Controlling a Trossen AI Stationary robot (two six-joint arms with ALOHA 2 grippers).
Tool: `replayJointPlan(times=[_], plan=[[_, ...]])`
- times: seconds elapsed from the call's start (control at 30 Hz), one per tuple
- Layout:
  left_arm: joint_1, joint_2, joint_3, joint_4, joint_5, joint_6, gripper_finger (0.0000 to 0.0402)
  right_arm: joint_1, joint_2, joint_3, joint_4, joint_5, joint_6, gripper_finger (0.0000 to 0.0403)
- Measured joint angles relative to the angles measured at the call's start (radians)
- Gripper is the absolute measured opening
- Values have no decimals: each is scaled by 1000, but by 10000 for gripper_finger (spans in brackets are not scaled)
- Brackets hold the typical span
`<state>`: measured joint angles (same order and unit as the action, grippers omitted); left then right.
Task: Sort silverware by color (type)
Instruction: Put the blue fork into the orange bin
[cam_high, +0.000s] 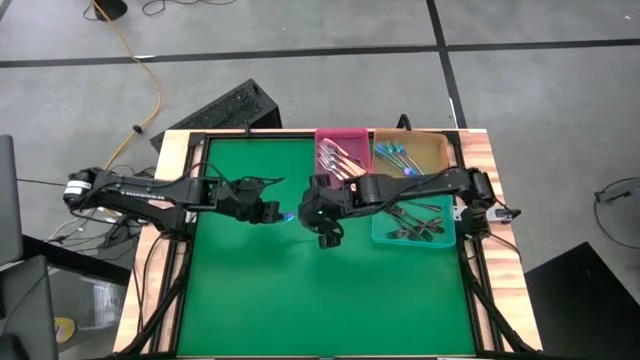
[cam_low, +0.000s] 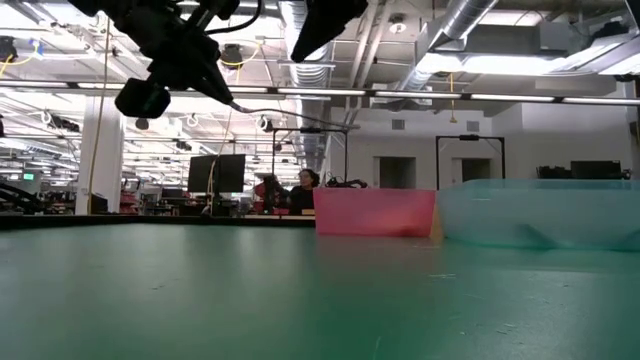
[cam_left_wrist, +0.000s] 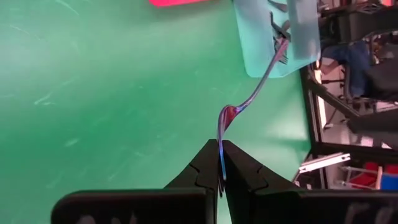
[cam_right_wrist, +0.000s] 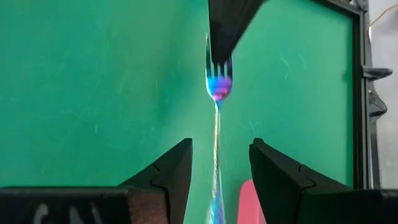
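The left pincer (cam_left_wrist: 222, 163) is clamped on the tines of an iridescent blue fork (cam_left_wrist: 252, 98), held above the green desk (cam_high: 300, 290). The right pincer (cam_right_wrist: 219, 163) stands open astride its handle, seemingly not touching. Pink bin (cam_high: 342, 153), amber bin (cam_high: 412, 153) and teal bin (cam_high: 415, 222) lie beyond.

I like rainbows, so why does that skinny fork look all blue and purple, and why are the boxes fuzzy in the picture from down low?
Right wrist view: the slim iridescent metal fork mirrors the light, glowing blue and pink at its neck. Left wrist view: same sheen, fainter. Low view: the pink plastic bin and teal plastic bin look soft-edged; bright ceiling lights glare behind.
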<state>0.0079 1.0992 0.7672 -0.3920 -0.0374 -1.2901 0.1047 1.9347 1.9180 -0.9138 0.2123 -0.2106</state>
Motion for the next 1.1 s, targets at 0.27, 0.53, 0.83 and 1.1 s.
replayJointPlan(times=[0.27, 0.53, 0.83, 1.1], plan=[[34, 0, 1, 2, 30, 38, 0, 0, -1, -66, 120, 40, 11, 180], [66, 0, 1, 3, 53, 75, 0, 2, 0, -142, 219, 48, -1, 180], [69, 0, 1, 7, 59, 79, 0, -16, 6, -186, 262, 77, 1, 180], [70, 0, 0, 16, 59, 79, 0, -19, 69, -182, 296, 79, -22, 180]])
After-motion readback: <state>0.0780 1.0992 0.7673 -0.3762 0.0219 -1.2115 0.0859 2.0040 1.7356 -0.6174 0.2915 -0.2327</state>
